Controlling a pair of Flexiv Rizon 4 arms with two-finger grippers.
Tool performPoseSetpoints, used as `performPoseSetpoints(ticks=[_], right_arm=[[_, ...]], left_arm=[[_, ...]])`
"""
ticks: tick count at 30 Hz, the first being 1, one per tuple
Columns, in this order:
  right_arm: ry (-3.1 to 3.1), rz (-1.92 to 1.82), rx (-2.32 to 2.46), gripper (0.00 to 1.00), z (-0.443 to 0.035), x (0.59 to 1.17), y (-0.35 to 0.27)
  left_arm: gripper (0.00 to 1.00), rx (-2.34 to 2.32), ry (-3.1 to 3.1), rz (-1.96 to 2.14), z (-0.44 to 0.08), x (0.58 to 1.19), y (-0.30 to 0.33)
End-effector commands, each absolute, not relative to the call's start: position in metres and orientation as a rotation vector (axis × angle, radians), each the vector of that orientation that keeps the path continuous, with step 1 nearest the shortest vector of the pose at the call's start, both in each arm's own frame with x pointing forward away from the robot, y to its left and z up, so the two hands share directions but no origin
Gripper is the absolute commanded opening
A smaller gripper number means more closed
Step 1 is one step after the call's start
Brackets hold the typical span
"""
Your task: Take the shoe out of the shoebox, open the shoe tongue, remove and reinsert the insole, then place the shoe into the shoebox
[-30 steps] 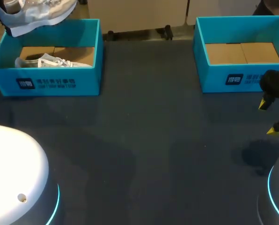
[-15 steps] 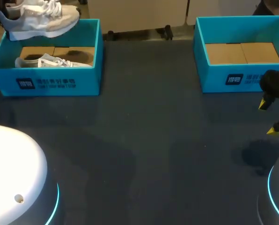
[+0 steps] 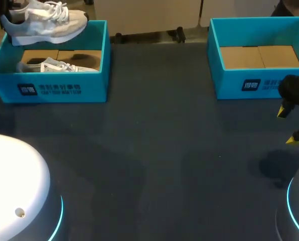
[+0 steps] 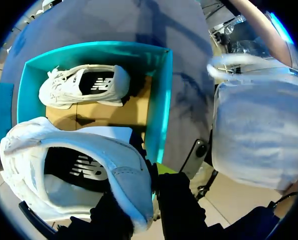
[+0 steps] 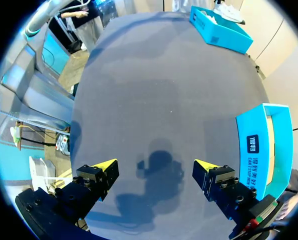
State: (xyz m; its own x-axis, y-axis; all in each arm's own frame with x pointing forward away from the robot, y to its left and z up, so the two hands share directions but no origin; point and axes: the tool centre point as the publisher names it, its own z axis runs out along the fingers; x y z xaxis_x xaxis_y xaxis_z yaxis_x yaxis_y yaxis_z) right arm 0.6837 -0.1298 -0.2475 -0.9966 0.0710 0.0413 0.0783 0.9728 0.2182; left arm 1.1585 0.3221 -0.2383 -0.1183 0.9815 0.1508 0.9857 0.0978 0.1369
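In the head view the left gripper (image 4: 148, 190) is cut off at the far left corner, so only the shoe (image 3: 44, 22) it carries shows there. In the left wrist view its fingers (image 4: 176, 200) are dark shapes, mostly covered by the shoe's heel, with just a sliver of yellow tip showing beside the heel. The heel rim sits between the two fingers, pinched from both sides, so the left gripper is holding the shoe by the heel.

From the gripper, the shoe stretches off to the side with its opening facing the wrist camera and its dark insole in view. It hangs above the far left part of the box (image 3: 64, 89), heel to the left and toe to the right, sole roughly level. Whether it touches the box's far rim cannot be told.

The other shoe (image 3: 54, 66) lies on the cardboard floor inside the box. In the head view the near wall hides its lower part.

The right gripper (image 3: 289, 125) is at the right edge of the table (image 3: 154, 150), partly cut off, just near of the right box (image 3: 250, 83). Its fingers are spread wide with nothing between them, over bare table. The right box shows only a cardboard floor.
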Motion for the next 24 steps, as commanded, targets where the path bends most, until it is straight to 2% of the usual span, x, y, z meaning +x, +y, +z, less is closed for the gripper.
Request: performPoseSetpoints(ticks=[1,13,24], right_arm=[[-3.088,-0.339,-0.117,1.0,-0.249,0.684,-0.129],[-3.088,-0.339,-0.117,1.0,-0.249,0.684,-0.129],[-3.088,-0.339,-0.117,1.0,-0.249,0.684,-0.129]], left_arm=[[0.0,-2.117,-2.276,-0.261,-0.24,1.166,0.324],[0.0,-2.081,-2.293,-0.255,-0.241,1.172,0.324],[0.0,-2.128,-2.21,-0.288,-0.263,1.175,0.315]])
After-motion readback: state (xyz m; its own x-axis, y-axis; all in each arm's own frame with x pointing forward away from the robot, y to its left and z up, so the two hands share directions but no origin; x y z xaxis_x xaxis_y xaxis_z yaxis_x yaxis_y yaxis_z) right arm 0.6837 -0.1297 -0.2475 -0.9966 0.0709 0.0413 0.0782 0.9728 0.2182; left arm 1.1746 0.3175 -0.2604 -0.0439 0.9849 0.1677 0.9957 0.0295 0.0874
